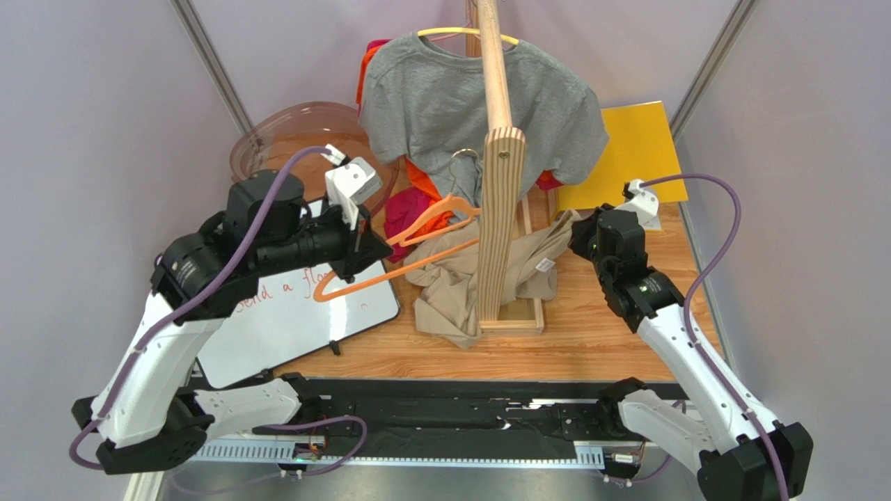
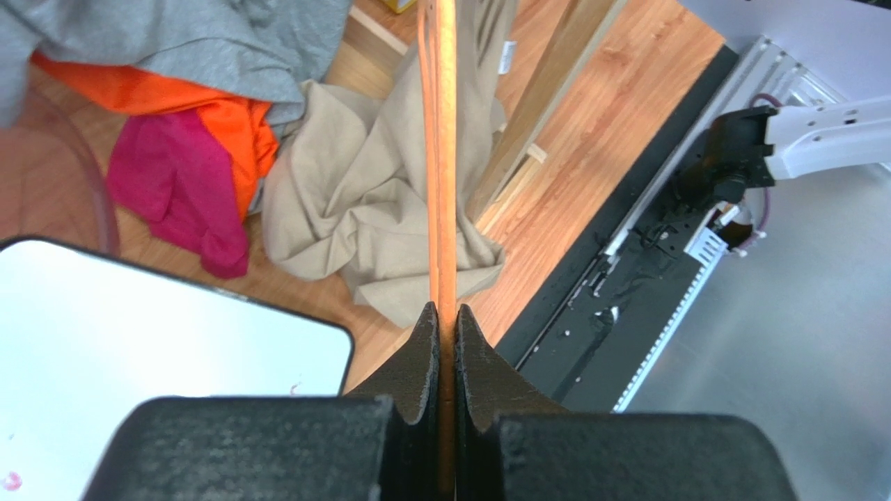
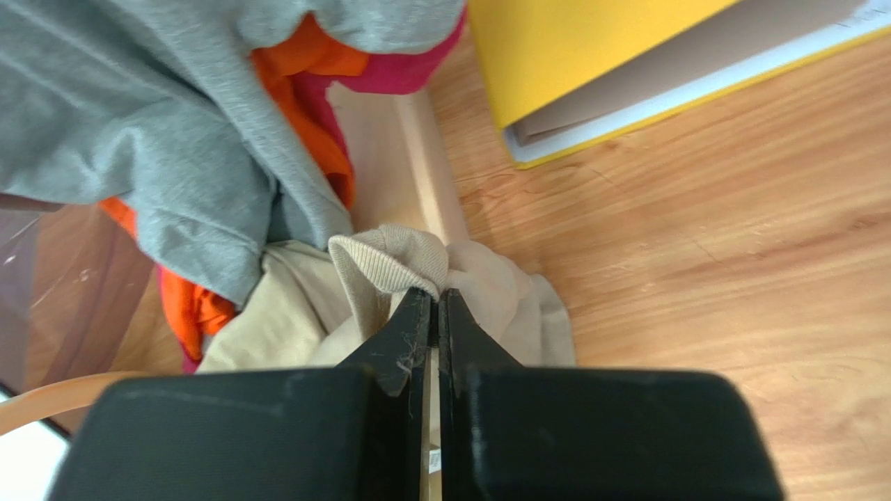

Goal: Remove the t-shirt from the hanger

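Note:
The orange hanger (image 1: 389, 257) is held above the table at the left of the wooden rack. My left gripper (image 1: 362, 246) is shut on its thin bar; in the left wrist view the hanger (image 2: 444, 157) runs edge-on straight out from the closed fingertips (image 2: 446, 315). The beige t-shirt (image 1: 460, 284) lies crumpled on the table around the rack's base, and the hanger's right end reaches its edge. My right gripper (image 1: 578, 234) is shut on the t-shirt's ribbed collar (image 3: 392, 256) at the closed tips (image 3: 437, 300). The t-shirt also shows in the left wrist view (image 2: 356, 198).
A wooden rack (image 1: 503, 198) stands mid-table with a grey t-shirt (image 1: 439, 94) on a yellow hanger. Pink and orange cloths (image 1: 411, 217) lie behind the hanger. A whiteboard (image 1: 282, 318) lies at the left, a clear bowl (image 1: 277, 136) behind it, a yellow folder (image 1: 627, 157) at the back right.

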You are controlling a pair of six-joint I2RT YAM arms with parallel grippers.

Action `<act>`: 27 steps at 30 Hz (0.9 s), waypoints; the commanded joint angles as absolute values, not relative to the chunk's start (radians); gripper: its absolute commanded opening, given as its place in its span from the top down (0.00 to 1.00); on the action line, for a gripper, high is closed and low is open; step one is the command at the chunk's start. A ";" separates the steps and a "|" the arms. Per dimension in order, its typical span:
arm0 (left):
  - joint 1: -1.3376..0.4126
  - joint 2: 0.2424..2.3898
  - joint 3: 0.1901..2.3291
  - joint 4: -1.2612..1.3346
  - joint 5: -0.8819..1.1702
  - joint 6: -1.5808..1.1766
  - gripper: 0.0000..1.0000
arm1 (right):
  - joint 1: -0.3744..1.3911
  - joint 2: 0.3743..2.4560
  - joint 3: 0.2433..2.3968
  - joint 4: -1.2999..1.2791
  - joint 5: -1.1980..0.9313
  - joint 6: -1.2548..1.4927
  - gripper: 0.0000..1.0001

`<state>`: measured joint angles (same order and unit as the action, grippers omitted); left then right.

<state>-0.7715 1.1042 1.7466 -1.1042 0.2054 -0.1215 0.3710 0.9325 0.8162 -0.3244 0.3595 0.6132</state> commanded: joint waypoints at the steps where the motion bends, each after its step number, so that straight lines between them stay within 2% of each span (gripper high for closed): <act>1: -0.770 1.006 1.706 -1.104 0.100 -0.152 1.00 | 0.356 0.920 0.832 -0.328 0.400 0.603 1.00; 8: -0.769 0.933 1.796 -1.089 0.040 -0.146 1.00 | 0.356 0.893 0.805 -0.279 0.336 0.557 1.00; 19: -0.769 1.195 2.164 -1.120 0.170 -0.083 1.00 | 0.356 0.819 0.788 -0.264 0.305 0.541 1.00; 23: -0.769 1.265 2.184 -1.132 0.297 -0.040 1.00 | 0.354 0.819 0.802 -0.270 0.301 0.535 1.00; 27: -0.769 1.240 2.099 -1.062 0.367 -0.002 1.00 | 0.356 0.808 0.787 -0.262 0.295 0.535 1.00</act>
